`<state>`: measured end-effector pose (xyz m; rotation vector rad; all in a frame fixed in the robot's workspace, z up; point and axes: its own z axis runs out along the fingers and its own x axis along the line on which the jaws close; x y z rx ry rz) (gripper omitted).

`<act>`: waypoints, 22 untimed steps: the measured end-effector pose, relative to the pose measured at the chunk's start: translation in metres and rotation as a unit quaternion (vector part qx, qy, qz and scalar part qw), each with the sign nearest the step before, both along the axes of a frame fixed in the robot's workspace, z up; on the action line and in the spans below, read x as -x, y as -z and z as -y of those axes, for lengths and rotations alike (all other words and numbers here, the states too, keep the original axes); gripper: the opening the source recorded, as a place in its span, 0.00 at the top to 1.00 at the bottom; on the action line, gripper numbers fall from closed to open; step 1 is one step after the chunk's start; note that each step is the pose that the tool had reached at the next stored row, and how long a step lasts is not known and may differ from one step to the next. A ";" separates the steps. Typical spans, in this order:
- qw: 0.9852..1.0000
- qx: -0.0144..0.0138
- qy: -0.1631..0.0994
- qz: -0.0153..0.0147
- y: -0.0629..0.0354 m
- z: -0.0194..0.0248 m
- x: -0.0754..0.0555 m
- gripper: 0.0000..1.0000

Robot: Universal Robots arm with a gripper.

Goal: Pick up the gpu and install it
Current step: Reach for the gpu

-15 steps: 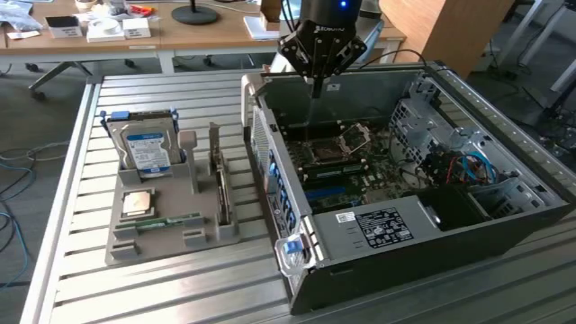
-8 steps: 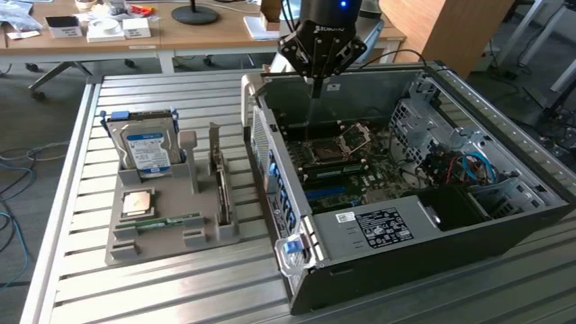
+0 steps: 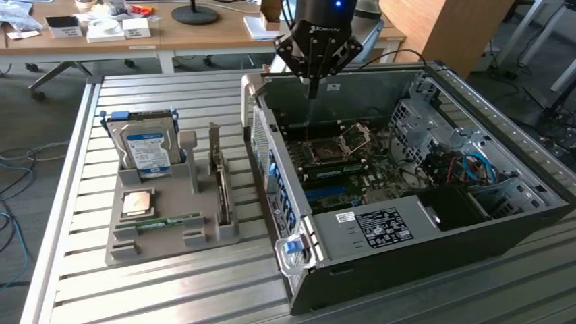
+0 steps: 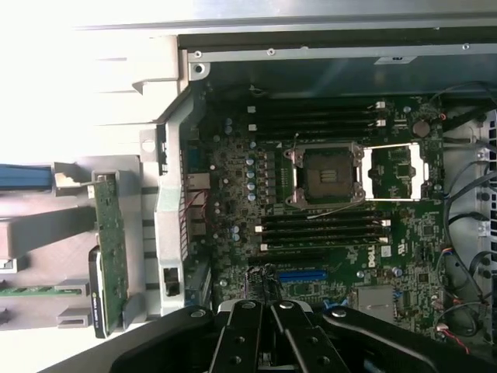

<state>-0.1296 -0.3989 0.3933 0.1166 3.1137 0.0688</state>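
Starting at the near edge of the slatted desk (image 3: 180, 297), the open computer case (image 3: 432, 250) lies on its side with its motherboard (image 3: 378, 175) exposed. The blue expansion slot (image 3: 333, 196) on that board is empty, so no card has been installed. Just beside the case, on the exterior view's left, sits a grey holder (image 3: 126, 251). It carries a green RAM stick (image 3: 171, 221) at its near end, then a processor chip (image 3: 137, 201), then a hard drive (image 3: 148, 150) propped up at the far end. The gpu (image 3: 220, 182) stands on edge in the holder's slot closest to the case, untouched, so by my reading the pick-up has not yet begun and both the grasp and the installation are left to do. Farther back, the pincer (image 3: 311, 86) hangs above the far part of the case, over the motherboard, with its jaws closed together and nothing between them. The gpu is well apart from it, lower down and off to the exterior view's left, outside the case with the case's side wall between the two. In the wrist view the card shows as a green board beside the case frame.
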 end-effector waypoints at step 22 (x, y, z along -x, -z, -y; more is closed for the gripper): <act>1.000 0.000 0.000 0.000 0.0001 -0.0008 0.053 0.89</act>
